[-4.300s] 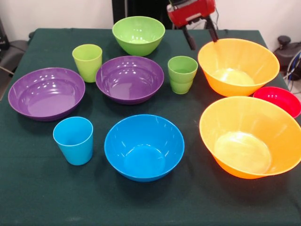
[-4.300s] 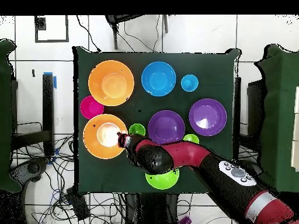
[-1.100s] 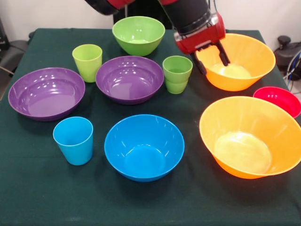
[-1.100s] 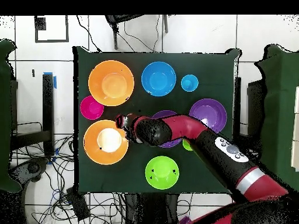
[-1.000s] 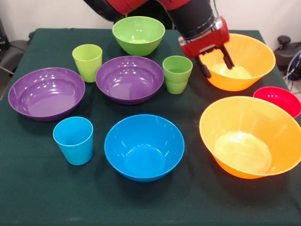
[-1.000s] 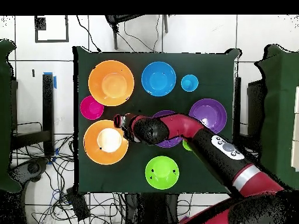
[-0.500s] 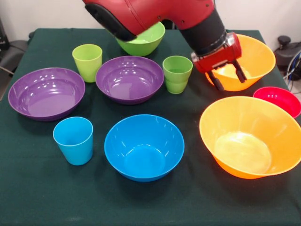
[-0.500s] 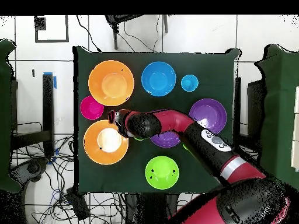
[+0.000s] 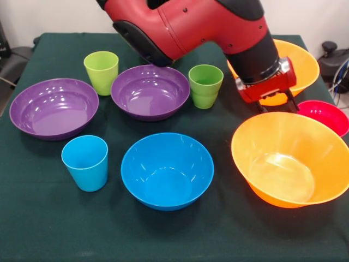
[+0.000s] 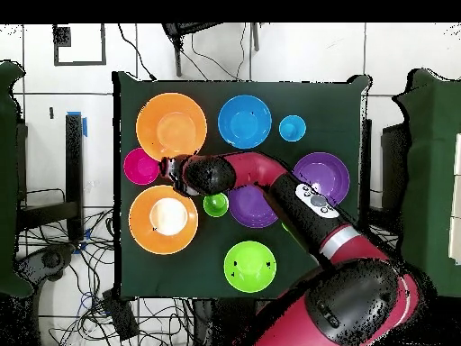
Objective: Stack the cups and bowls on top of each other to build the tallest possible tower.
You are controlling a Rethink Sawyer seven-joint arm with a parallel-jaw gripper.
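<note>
Green cloth covered the table point(image 9: 43, 229). My gripper point(image 9: 277, 107), fingers spread and empty, hung between the two orange bowls point(image 9: 290, 159), just beside the red bowl point(image 9: 327, 115). Nothing was stacked. Descending there, I risked knocking a rim.

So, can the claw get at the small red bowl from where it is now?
Probably yes. The claw hangs between the two orange bowls, close beside the small red bowl. That bowl is empty, with nothing on top. The near orange bowl crowds one side of it, so a grip from above looks easiest.
</note>
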